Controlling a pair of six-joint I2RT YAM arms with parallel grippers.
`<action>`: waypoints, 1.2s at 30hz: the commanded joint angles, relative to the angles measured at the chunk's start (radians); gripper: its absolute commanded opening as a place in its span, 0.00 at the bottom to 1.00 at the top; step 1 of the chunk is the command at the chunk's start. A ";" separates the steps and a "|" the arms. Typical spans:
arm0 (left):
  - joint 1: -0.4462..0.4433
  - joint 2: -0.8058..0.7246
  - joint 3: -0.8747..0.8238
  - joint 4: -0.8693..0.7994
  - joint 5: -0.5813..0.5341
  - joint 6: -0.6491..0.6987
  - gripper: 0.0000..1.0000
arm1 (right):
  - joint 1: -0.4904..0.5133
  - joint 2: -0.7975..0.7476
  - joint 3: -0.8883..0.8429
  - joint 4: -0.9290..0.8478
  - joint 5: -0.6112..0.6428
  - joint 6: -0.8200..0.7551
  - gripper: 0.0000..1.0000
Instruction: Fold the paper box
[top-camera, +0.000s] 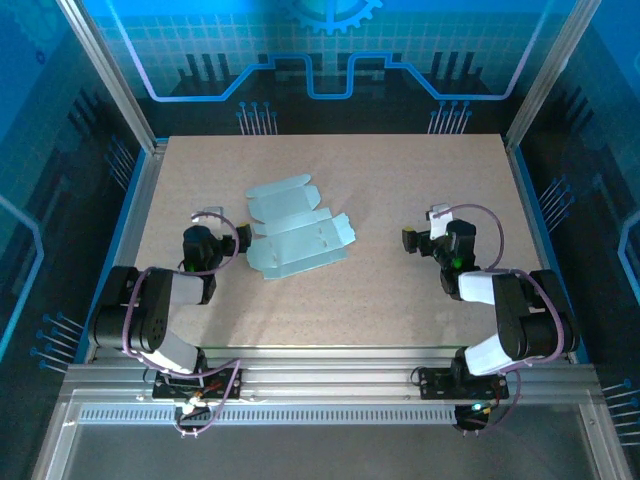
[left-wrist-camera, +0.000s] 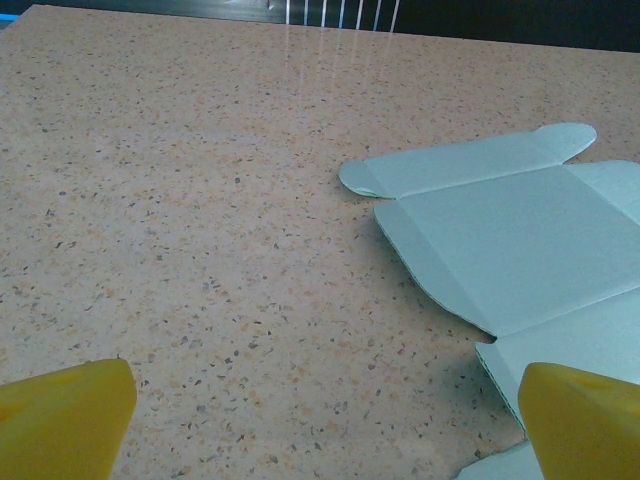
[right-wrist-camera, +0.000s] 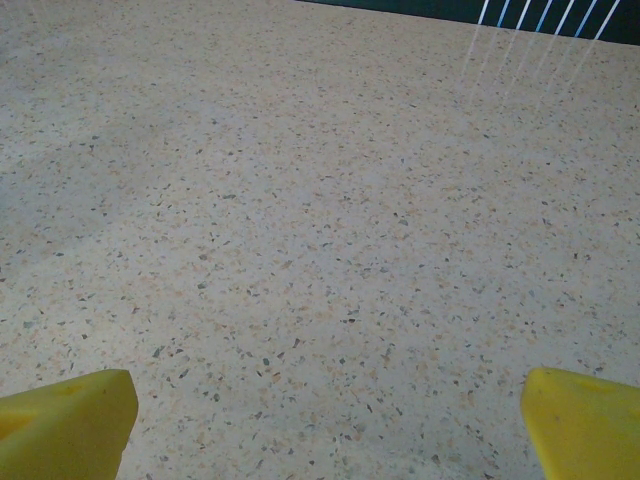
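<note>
At the near edge both arms are sitting folded low, the left claw (left-wrist-camera: 325, 420) hanging released over the desk (top-camera: 400, 300) with its yellow fingers (left-wrist-camera: 60, 415) spread wide. The right claw (right-wrist-camera: 325, 425) is hanging the same way, released and holding nothing, over bare speckled surface. Just beyond the left claw the box (top-camera: 295, 232) is lying as a flat unfolded sheet, its nearest flap reaching beside that claw's right finger and well apart from the right claw, with open desk running around it to the far edge and the blue-lit walls.
</note>
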 joint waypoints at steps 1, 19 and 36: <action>0.008 0.012 0.020 0.029 0.022 0.015 0.99 | -0.018 0.011 0.022 0.023 -0.008 0.013 1.00; -0.065 -0.243 0.079 -0.267 -0.089 0.046 0.99 | 0.082 -0.182 0.108 -0.293 0.133 -0.002 1.00; -0.207 -0.300 0.248 -0.489 0.141 -0.182 0.99 | 0.544 -0.113 0.317 -0.599 0.027 0.740 0.98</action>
